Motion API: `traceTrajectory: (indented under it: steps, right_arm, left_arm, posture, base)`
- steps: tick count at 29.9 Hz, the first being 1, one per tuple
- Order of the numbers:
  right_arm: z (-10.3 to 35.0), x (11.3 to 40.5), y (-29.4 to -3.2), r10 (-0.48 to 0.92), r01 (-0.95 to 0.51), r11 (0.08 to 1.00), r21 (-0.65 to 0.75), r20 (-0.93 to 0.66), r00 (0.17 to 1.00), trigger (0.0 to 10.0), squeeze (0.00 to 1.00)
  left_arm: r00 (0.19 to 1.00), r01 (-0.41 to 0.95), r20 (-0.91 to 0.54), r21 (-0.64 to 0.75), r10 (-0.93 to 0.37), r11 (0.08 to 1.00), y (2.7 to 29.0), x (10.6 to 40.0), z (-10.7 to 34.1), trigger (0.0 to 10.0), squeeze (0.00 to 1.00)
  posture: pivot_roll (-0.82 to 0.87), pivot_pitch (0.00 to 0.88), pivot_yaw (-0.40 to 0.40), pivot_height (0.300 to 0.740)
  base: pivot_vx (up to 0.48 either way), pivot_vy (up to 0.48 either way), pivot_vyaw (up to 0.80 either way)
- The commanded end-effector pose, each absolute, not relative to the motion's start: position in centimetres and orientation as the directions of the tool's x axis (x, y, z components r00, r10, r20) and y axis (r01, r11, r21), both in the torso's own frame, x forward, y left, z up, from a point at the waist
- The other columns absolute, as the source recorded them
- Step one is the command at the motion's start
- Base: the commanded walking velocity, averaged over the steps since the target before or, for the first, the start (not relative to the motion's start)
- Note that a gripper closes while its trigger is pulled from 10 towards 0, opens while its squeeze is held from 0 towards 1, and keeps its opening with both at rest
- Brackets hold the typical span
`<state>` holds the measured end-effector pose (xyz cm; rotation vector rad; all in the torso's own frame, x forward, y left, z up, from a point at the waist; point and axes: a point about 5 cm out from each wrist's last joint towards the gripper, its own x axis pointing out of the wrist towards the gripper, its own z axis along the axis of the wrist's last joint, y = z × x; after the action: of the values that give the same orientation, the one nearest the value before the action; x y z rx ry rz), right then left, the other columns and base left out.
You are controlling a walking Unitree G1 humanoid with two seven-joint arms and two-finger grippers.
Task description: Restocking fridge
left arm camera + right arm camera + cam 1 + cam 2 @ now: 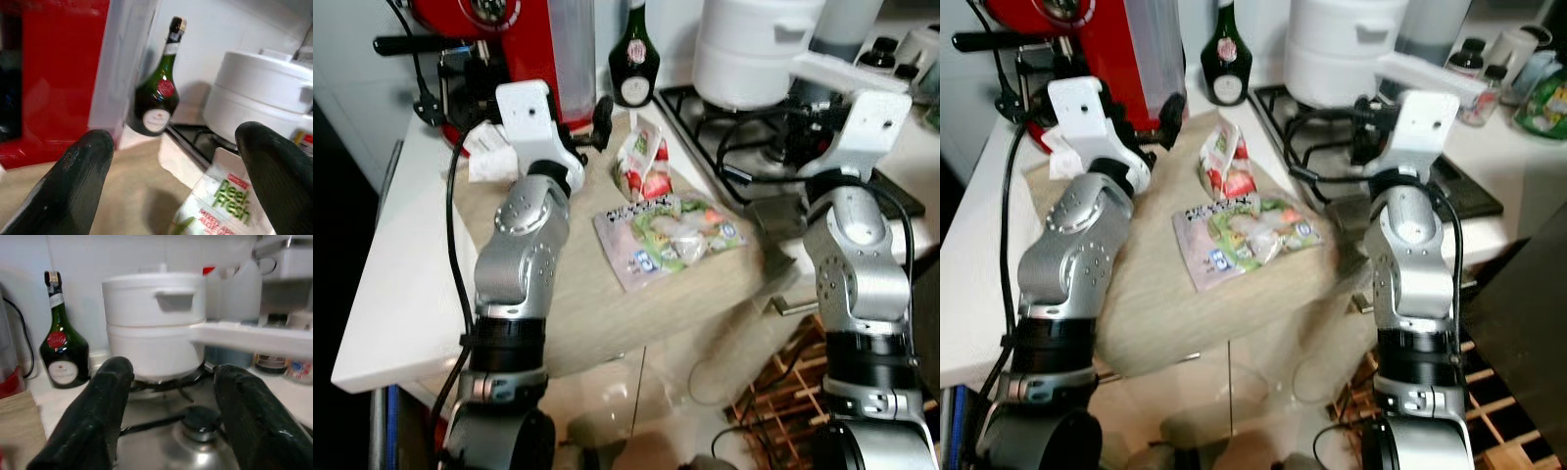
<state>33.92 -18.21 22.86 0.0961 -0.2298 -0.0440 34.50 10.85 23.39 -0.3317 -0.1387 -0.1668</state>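
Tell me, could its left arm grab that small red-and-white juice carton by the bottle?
Probably yes. The left gripper hangs open just beside the juice carton on the wooden board, with nothing between them. The green bottle stands close behind, so it should go carefully.

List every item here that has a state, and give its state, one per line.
left gripper: open, empty, to the left of the small juice carton
right gripper: open, empty, over the stove
salad bag: sealed, lying flat on the wooden board
small juice carton: standing upright
green bottle: upright
white pot: lid on
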Motion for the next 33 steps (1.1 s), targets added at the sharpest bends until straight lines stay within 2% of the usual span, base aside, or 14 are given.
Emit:
traceTrajectory:
  steps: [1, 5, 8, 12, 13, 16, 23, 27, 30, 33]
  right_arm:
    - [22.8, 33.9, -18.5, -0.050, 0.019, 0.988, 0.155, 0.197, 0.979, 10.0, 1.00]
    - [22.7, 33.6, -18.8, -0.041, 0.004, 0.976, 0.218, 0.169, 0.985, 10.0, 1.00]
    - [22.7, 32.7, -18.7, 0.010, -0.044, 0.958, 0.284, 0.119, 0.993, 10.0, 1.00]
    - [22.7, 32.3, -18.1, 0.077, -0.099, 0.950, 0.296, 0.085, 0.993, 10.0, 1.00]
    - [22.7, 32.2, -17.9, 0.089, -0.110, 0.949, 0.296, 0.082, 0.993, 10.0, 0.00]
    - [22.9, 31.8, -17.3, 0.129, -0.146, 0.938, 0.315, 0.075, 0.989, 10.0, 0.00]
    - [22.0, 29.9, -16.6, 0.182, -0.172, 0.920, 0.353, 0.004, 0.983, 10.0, 0.00]
    - [20.9, 27.6, -17.1, 0.258, -0.215, 0.918, 0.334, -0.090, 0.962, 10.0, 0.00]
    - [19.8, 26.7, -18.1, 0.297, -0.233, 0.918, 0.322, -0.166, 0.940, 10.0, 0.00]
    - [20.3, 26.8, -18.7, 0.340, -0.273, 0.898, 0.346, -0.150, 0.928, 10.0, 0.00]
  left_arm:
    - [0.978, 0.187, 0.154, -0.367, -0.139, 0.911, 11.4, 34.3, 23.4, 10.0, 0.00]
    - [0.969, 0.235, 0.165, -0.383, -0.184, 0.894, 11.8, 33.4, 23.6, 10.0, 0.00]
    - [0.941, 0.337, 0.126, -0.404, -0.313, 0.850, 11.6, 31.3, 23.2, 10.0, 0.00]
    - [0.906, 0.408, 0.092, -0.453, -0.414, 0.793, 11.5, 30.2, 23.1, 10.0, 0.00]
    - [0.893, 0.431, 0.092, -0.455, -0.440, 0.779, 11.3, 30.1, 23.3, 10.0, 0.00]
    - [0.861, 0.483, 0.091, -0.455, -0.501, 0.748, 11.1, 29.7, 23.6, 10.0, 0.00]
    - [0.853, 0.502, 0.078, -0.395, -0.516, 0.770, 11.6, 29.3, 23.8, 10.0, 0.00]
    - [0.810, 0.579, 0.078, -0.269, -0.582, 0.770, 12.1, 28.7, 24.3, 10.0, 0.00]
    - [0.791, 0.595, 0.048, -0.289, -0.610, 0.750, 12.9, 28.7, 23.8, 10.0, 0.00]
    - [0.777, 0.603, 0.033, -0.321, -0.628, 0.730, 13.3, 28.7, 23.4, 10.0, 0.00]
  posture:
    - [-0.10, 0.025, 0.014, 0.736]
    - [-0.09, 0.018, 0.016, 0.736]
    - [-0.08, 0.006, 0.012, 0.736]
    - [-0.06, 0.000, 0.005, 0.736]
    - [-0.06, 0.000, 0.003, 0.736]
    - [-0.06, 0.000, -0.001, 0.736]
    - [-0.07, 0.017, -0.003, 0.736]
    - [-0.08, 0.032, -0.003, 0.736]
    - [-0.09, 0.033, 0.004, 0.736]
    - [-0.10, 0.030, 0.008, 0.736]
  base:
    - [0.000, 0.000, 0.00]
    - [0.000, 0.000, 0.00]
    - [0.000, 0.000, 0.00]
    - [0.000, 0.000, 0.00]
    - [0.000, 0.000, 0.00]
    - [0.000, 0.000, 0.00]
    - [0.000, 0.000, 0.00]
    - [0.000, 0.000, 0.00]
    - [0.000, 0.000, 0.00]
    - [0.000, 0.000, 0.00]
